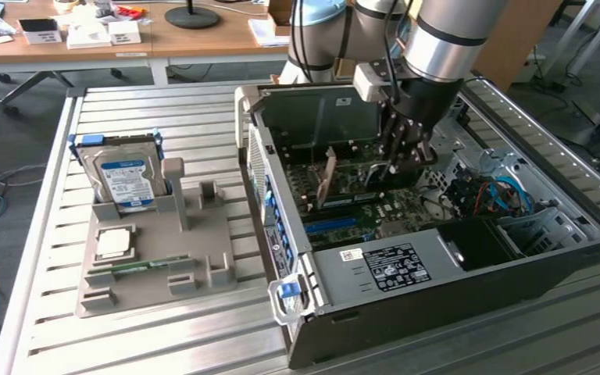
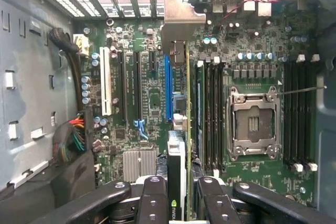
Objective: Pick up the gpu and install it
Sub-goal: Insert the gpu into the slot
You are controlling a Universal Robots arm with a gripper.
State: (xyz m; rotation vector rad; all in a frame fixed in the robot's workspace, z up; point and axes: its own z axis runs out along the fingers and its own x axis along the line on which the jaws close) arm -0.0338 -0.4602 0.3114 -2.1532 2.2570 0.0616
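Observation:
The gpu (image 2: 179, 171) stands on edge inside the open computer case (image 1: 436, 273), its thin edge running up to its silver end bracket (image 2: 181, 17) at the case's slotted rear wall. My gripper (image 2: 181, 203) is shut on it, one black finger (image 2: 155, 198) on each side of the card. The card hangs over the green motherboard (image 2: 152, 103), right beside the long blue slot (image 2: 168, 87); whether it sits in a slot I cannot tell. In the exterior view my gripper (image 1: 399, 176) reaches down into the case, and the gpu's end bracket (image 1: 326, 183) shows upright beside it.
On the exterior view's left a grey holder (image 1: 212, 269) carries a hard drive (image 1: 128, 180), a processor (image 1: 112, 242) and a memory stick (image 1: 138, 266). Case walls, a black power supply (image 1: 405, 266) and cable bundles (image 2: 71, 140) close in around the gripper.

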